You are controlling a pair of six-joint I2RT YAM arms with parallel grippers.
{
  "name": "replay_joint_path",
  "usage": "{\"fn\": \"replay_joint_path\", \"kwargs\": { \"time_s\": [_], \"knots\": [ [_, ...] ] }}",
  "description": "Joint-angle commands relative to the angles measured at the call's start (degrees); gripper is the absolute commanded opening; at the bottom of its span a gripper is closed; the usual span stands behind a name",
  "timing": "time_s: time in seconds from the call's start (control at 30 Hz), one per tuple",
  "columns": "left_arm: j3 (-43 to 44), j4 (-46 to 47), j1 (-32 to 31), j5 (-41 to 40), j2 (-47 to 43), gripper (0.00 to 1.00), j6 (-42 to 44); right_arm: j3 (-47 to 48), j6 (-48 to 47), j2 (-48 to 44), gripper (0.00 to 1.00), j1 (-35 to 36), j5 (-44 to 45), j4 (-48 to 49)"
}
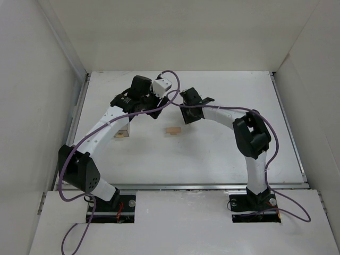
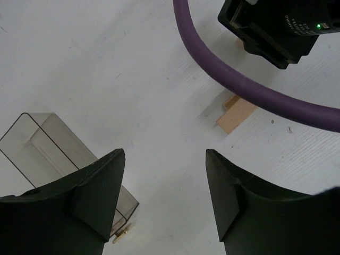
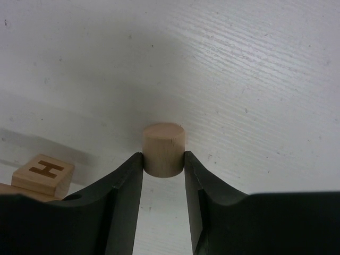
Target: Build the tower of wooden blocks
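Pale wooden cylinder block [image 3: 164, 150] clamped between the closed jaws of your right gripper [image 3: 163, 161].
It sits over the white table [image 3: 255, 79], near the square tan lettered wooden block [image 3: 43, 175], which is next to a flat tan wooden bar [image 2: 240, 117]. Your left gripper [image 2: 164, 180] stands open and empty beside the clear plastic rectangular box [image 2: 53, 143].

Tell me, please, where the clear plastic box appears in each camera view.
Top external: the clear plastic box sits left of the table's centre, partly under the left arm.
Left wrist: the box is at the lower left.
Right wrist: not in view.
Shared landmark: the pale wood block lies on the table to the right of the box in both of those views.
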Motion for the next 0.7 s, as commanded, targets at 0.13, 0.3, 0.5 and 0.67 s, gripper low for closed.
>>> {"fn": "replay_joint_path", "kwargs": {
  "time_s": [0.13,0.3,0.5,0.67],
  "knots": [
    [1.5,0.5,0.0,-0.2,-0.5,0.59,-0.7,1.2,-0.5,1.9,0.45,0.6,0.9,-2.7],
    [1.5,0.5,0.0,-0.2,-0.5,0.59,-0.2,1.8,-0.5,3.0,0.42,0.6,0.9,-3.2],
    [1.5,0.5,0.0,-0.2,-0.5,0.58,-0.2,0.5,0.1,-0.4,0.00,0.6,4.1,-0.8],
    [2.1,1.0,0.0,1.8,-0.5,0.56,-1.9,-6.0,-1.3,-10.5,0.00,0.6,7.8,4.8]
  ]
}}
